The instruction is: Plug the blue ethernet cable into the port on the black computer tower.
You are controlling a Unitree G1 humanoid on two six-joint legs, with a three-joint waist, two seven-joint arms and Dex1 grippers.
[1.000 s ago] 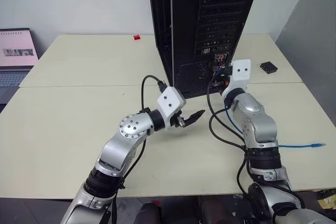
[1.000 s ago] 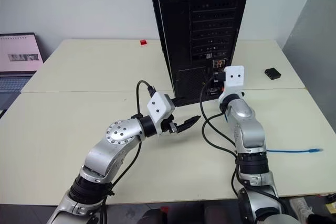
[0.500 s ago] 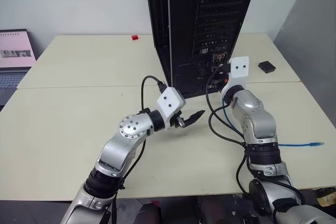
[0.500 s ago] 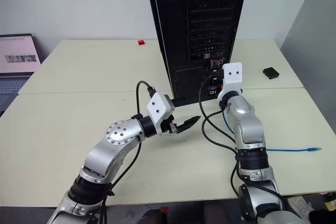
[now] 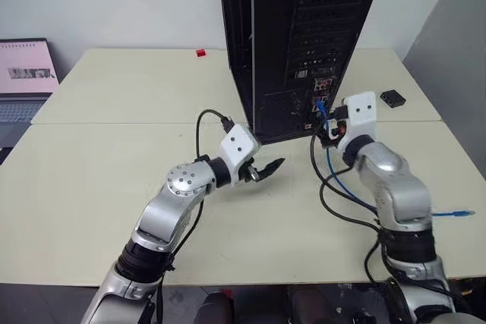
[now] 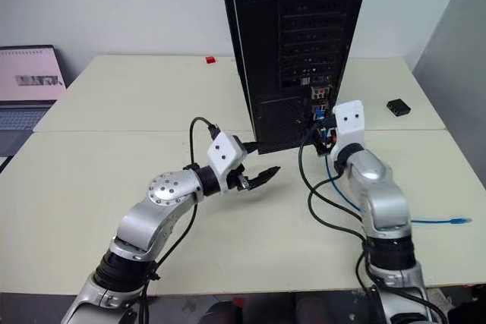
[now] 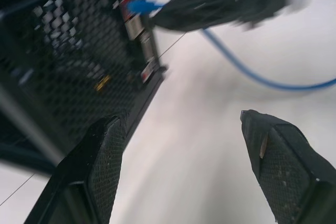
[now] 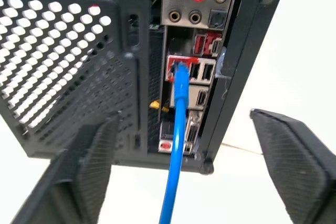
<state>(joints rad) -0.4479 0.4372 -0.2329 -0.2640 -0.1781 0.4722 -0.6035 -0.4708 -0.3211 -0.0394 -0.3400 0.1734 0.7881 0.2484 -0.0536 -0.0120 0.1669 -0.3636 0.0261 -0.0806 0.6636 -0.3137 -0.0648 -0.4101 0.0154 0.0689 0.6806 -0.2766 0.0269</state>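
Right gripper (image 8: 178, 182): we note it level, aimed at the rear of the black computer tower (image 5: 304, 28), fingers spread wide, nothing between them.

Blue ethernet cable (image 8: 177, 145): straight ahead of that gripper we see its plug seated in the port (image 8: 177, 68); the cord runs back between the open fingers, and its far end (image 5: 456, 211) lies on the tabletop (image 5: 91, 187) beside the right arm.

Left gripper (image 5: 266, 170): we record it low over the tabletop, pointing toward the tower's base, fingers parted, empty.
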